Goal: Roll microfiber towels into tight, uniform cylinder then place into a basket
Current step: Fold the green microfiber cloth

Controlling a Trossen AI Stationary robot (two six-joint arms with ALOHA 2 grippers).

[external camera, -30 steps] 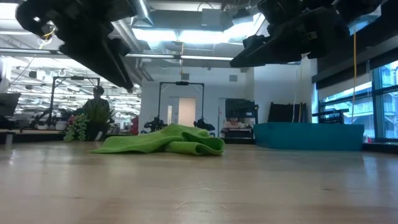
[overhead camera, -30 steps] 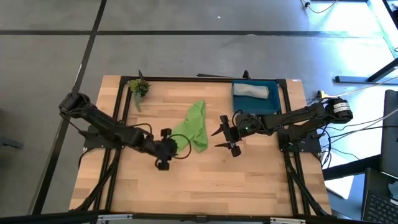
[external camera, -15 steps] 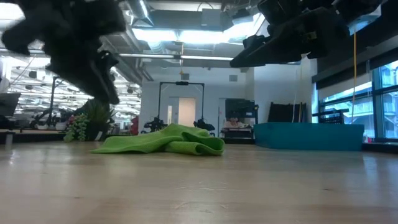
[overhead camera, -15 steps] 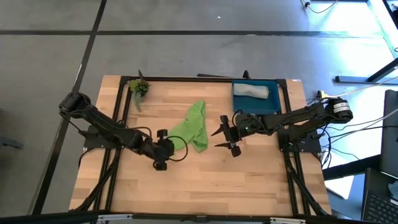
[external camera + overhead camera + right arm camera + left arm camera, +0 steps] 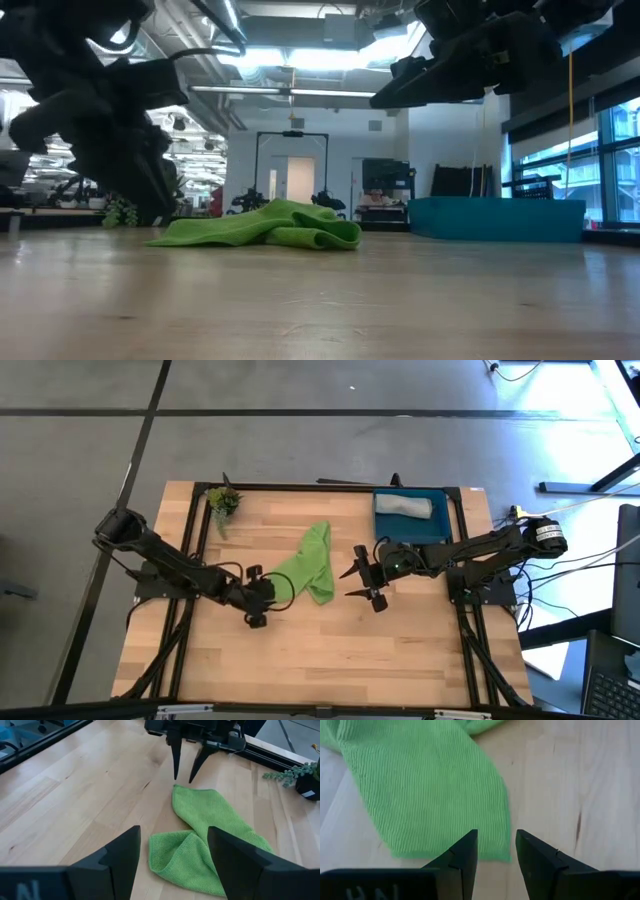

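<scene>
Presently listed, largest first. Pale wooden slatted counter (image 5: 330, 650): carries all items.

Shallow dark-blue rectangular plastic basket (image 5: 440, 520): far right corner of the counter; holds a light grey rolled microfiber towel (image 5: 405, 507).

Bright lime-green microfiber towel (image 5: 312, 563): mid-counter, crumpled and partly folded over itself, not yet rolled. Judged light, limp and soft, with a grippy ribbed weave; likely to sag and unroll if taken mid-sheet, so best pinched at a flat corner or hem, such as the near edge lying under the left pincer.

Right pincer (image 5: 362, 582): raised beside the green towel's right side, fingers spread wide, empty.

Left pincer (image 5: 495, 851): low at the towel's near-left corner, fingers narrowly parted, holding nothing.

Small green potted plant (image 5: 223, 501): far left corner.

Writing: none legible.
</scene>
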